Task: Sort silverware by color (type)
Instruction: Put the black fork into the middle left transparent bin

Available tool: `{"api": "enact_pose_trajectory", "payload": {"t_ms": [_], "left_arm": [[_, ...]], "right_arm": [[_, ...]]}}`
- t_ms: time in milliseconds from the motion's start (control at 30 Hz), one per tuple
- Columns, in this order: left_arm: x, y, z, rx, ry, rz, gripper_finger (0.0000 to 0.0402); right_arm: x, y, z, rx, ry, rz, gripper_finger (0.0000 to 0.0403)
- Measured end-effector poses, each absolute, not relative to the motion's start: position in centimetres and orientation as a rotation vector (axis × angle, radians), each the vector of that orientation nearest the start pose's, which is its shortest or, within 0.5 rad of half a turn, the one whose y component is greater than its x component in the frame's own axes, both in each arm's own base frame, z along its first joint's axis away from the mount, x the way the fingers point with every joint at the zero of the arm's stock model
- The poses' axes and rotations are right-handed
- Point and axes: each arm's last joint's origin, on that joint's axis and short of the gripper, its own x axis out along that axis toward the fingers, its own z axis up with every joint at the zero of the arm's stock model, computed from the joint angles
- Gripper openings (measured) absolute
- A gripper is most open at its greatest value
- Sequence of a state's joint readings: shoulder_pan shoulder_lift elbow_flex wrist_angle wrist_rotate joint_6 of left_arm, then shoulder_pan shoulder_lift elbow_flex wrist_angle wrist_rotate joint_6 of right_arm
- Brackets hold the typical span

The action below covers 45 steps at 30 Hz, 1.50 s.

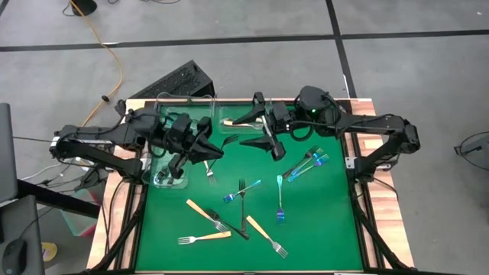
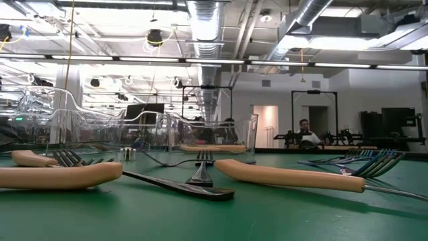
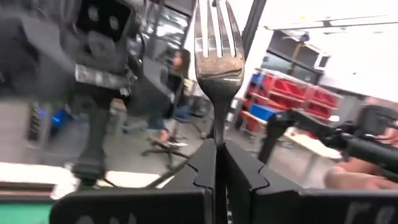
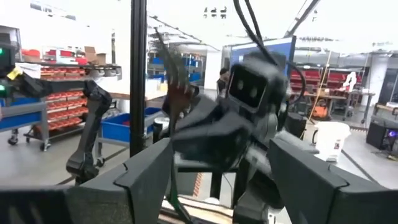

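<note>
My left gripper [image 1: 216,147] is raised over the mat's far left part, shut on a dark grey fork [image 3: 217,50] whose tines stick up above the fingertips. My right gripper [image 1: 246,131] faces it from the right with its fingers wide open [image 4: 224,180] and touches nothing. In the right wrist view the left gripper and its fork [image 4: 177,81] show blurred between those fingers. Tan-handled forks [image 1: 205,213], blue forks [image 1: 280,202] and dark forks [image 1: 243,205] lie flat on the green mat [image 1: 321,229]. My left gripper pinches the dark fork by its neck just below the tines [image 3: 216,134] between its two shut fingers [image 3: 245,180]. The fork stands upright across the fingers with the tines pointing up. It is lifted clear of the table.
Clear plastic bins stand along the mat's far left and at the middle of its far edge: one under the left arm [image 1: 170,162], one behind it [image 1: 187,101], and one holding a tan piece [image 1: 229,121]. More blue forks lie at the right [image 1: 306,163]. A person sits in the room beyond [image 2: 306,134].
</note>
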<state>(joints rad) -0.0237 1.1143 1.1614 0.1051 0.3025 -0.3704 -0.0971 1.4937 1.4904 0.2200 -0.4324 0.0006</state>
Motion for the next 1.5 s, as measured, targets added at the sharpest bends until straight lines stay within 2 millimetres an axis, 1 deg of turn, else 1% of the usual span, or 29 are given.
{"api": "enact_pose_trajectory", "payload": {"t_ms": [233,400,500,667,800,1000,1200,1300,1500], "left_arm": [[24.9,-0.6,42.1,-0.429,-0.036,-0.458,0.0001],[25.9,-0.2,41.5,-0.476,-0.003,-0.488,0.0001],[26.9,0.0,41.1,-0.492,0.002,-0.531,0.0001],[28.0,0.6,40.8,-0.499,-0.029,-0.58,0.0001],[27.8,1.1,41.4,-0.485,-0.084,-0.596,0.0001],[27.7,1.3,41.5,-0.485,-0.085,-0.619,0.0001],[27.9,1.3,41.6,-0.483,-0.104,-0.629,0.0001],[28.1,1.3,41.5,-0.484,-0.105,-0.633,0.0001],[29.3,1.4,40.8,-0.518,-0.094,-0.666,0.0001]], "right_arm": [[33.6,-2.1,44.6,-0.055,-0.207,0.332,0.0287],[33.6,-2.0,44.7,-0.061,-0.216,0.358,0.0286],[33.6,-1.7,44.7,-0.069,-0.218,0.367,0.0286],[33.6,-0.6,44.7,-0.125,-0.231,0.405,0.0286],[33.6,0.1,44.7,-0.133,-0.235,0.428,0.0286],[33.5,0.9,45.3,-0.147,-0.3,0.447,0.0285],[33.2,1.1,45.9,-0.137,-0.363,0.448,0.0285],[33.1,1.1,46.3,-0.146,-0.403,0.444,0.0285],[33.2,1.0,46.2,-0.137,-0.394,0.427,0.0285]]}}
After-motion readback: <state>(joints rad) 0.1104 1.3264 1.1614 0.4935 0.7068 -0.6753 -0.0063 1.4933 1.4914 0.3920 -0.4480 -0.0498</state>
